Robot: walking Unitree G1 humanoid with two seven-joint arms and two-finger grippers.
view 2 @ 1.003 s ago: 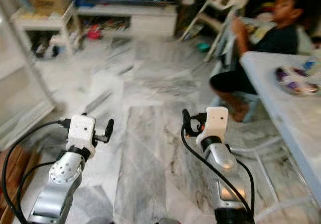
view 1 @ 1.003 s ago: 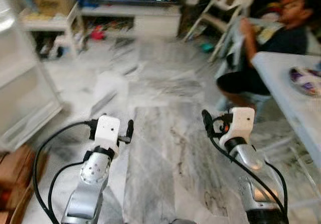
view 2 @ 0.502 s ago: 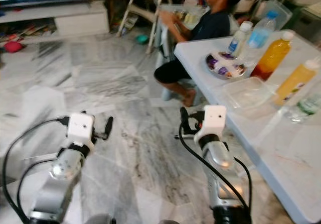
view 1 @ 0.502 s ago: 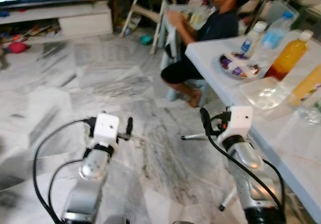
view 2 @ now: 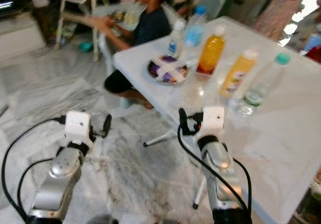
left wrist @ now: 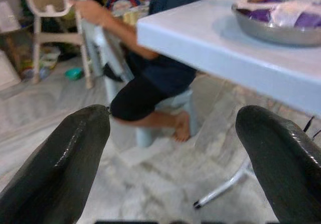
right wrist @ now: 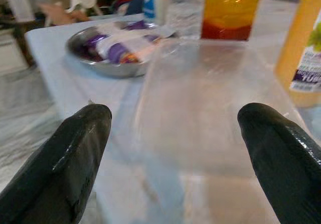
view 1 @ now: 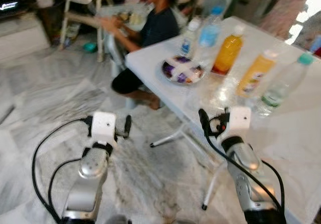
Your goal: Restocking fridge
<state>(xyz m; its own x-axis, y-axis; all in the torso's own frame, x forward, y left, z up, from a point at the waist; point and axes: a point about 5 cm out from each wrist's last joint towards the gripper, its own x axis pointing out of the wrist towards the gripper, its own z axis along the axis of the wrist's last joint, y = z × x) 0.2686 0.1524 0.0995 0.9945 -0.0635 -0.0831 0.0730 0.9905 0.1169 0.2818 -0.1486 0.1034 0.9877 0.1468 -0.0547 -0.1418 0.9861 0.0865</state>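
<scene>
On the white desk (view 1: pixel 281 133) at right: orange juice bottles (view 1: pixel 226 53), water bottles (view 1: pixel 281 86), metal dish (view 1: pixel 181 69), clear container (right wrist: pixel 200 103). Right hand (right wrist: pixel 175 153) spread before the container; left hand (left wrist: pixel 170 158) spread over floor (view 1: pixel 45 108). Person (view 1: pixel 150 28) seated far.

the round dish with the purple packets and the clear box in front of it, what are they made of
The dish looks like metal, likely stainless steel: grey and shiny, with a thin rolled rim. The clear box looks like thin plastic: see-through, faintly cloudy, with soft rounded edges. The right hand is open, pointed at the box.
</scene>
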